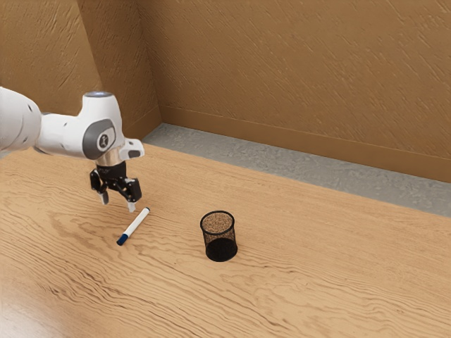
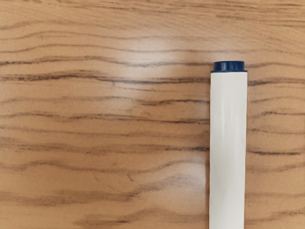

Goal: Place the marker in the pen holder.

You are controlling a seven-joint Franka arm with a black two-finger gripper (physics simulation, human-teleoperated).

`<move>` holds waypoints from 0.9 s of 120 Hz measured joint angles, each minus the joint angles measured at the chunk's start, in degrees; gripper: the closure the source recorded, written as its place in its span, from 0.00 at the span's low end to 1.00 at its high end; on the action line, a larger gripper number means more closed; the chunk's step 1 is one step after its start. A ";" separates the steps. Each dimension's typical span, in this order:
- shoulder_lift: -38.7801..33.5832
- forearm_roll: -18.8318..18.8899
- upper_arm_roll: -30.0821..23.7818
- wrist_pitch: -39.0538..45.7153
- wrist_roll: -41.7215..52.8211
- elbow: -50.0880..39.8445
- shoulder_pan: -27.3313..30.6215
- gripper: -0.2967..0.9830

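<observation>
Walls (image 1: 296, 77) of rough brown stand at the back for you, and here's the wood-grained surface (image 1: 338, 282) spreading wide in front, its far edge slanting down toward the exterior view's right. Beyond that edge you've got a strip of grey floor (image 1: 282, 151). And in comes your white arm (image 1: 67, 134) from the exterior view's left, reaching out over the surface!

Look at your tool (image 1: 118, 203): black, pointing down, open, its two fingers well spread with bare air between them. Over toward the exterior view's right, your black mesh pen holder (image 1: 220, 249) stands upright on the surface, mouth up, well apart from the tool.

Now your marker (image 1: 135, 224)! It lies flat on the surface, outside the holder, just below and near the tool, slanting with its plug end toward the far edge and its blue cap (image 1: 122, 240) pointing away from it. Your wrist view catches the white barrel and, tipping it, the short dark blue plug (image 2: 229, 66).
</observation>
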 joint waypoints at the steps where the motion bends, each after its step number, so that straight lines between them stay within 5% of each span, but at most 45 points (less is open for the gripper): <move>1: 0.04 0.02 -0.01 0.42 0.08 -0.11 -0.08 0.24; 39: -0.03 -0.99 -0.54 9.53 1.49 -3.99 -1.16 0.23; 108: 2.25 -2.16 -0.91 13.83 -0.66 -5.45 -1.45 0.25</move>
